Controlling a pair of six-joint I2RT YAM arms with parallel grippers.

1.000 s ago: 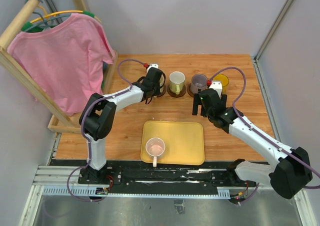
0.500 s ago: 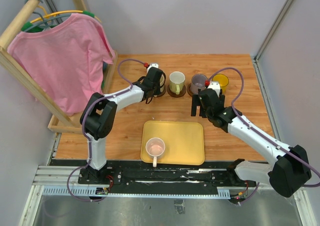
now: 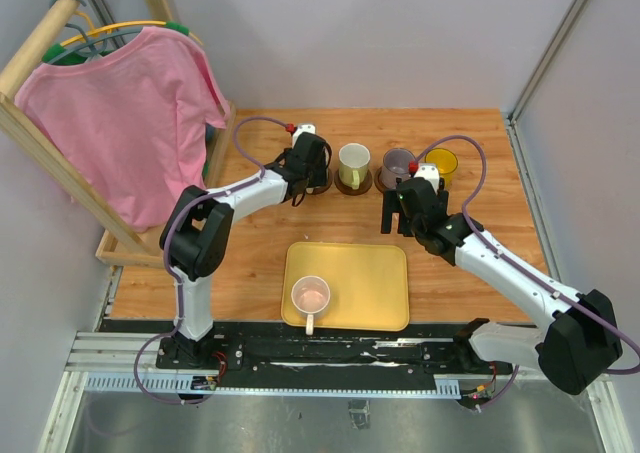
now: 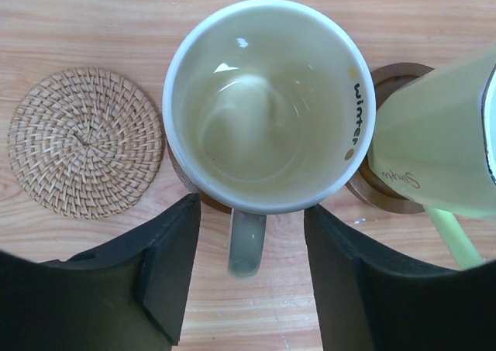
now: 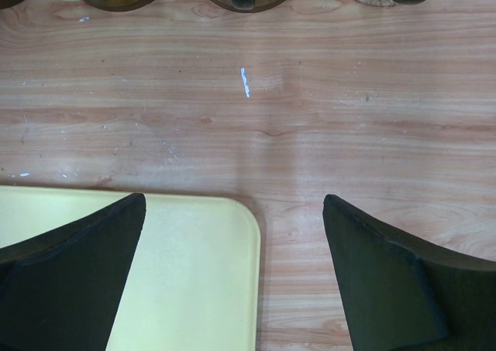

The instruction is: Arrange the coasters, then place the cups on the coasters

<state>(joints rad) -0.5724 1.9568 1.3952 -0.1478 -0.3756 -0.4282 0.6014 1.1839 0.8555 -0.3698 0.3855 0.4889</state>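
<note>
A whitish-green cup (image 4: 267,103) stands on a dark brown coaster (image 4: 182,182). Its handle (image 4: 248,242) points between the fingers of my open left gripper (image 4: 249,208), which do not touch it. An empty tan woven coaster (image 4: 85,151) lies to its left. To its right a pale yellow cup (image 3: 353,161), a purple-grey cup (image 3: 398,163) and an amber cup (image 3: 441,163) stand in a row on coasters. A pink cup (image 3: 310,295) sits on the yellow tray (image 3: 370,283). My right gripper (image 5: 234,200) hangs open and empty over the tray's far right corner.
A pink shirt (image 3: 120,113) hangs on a wooden rack (image 3: 60,163) at the left edge of the table. Grey walls close off the back and right. The left arm (image 3: 240,195) stretches across the table toward the row of cups.
My left gripper's jaws have opened away from the whitish-green cup's handle. The right gripper has shifted slightly to the left.
</note>
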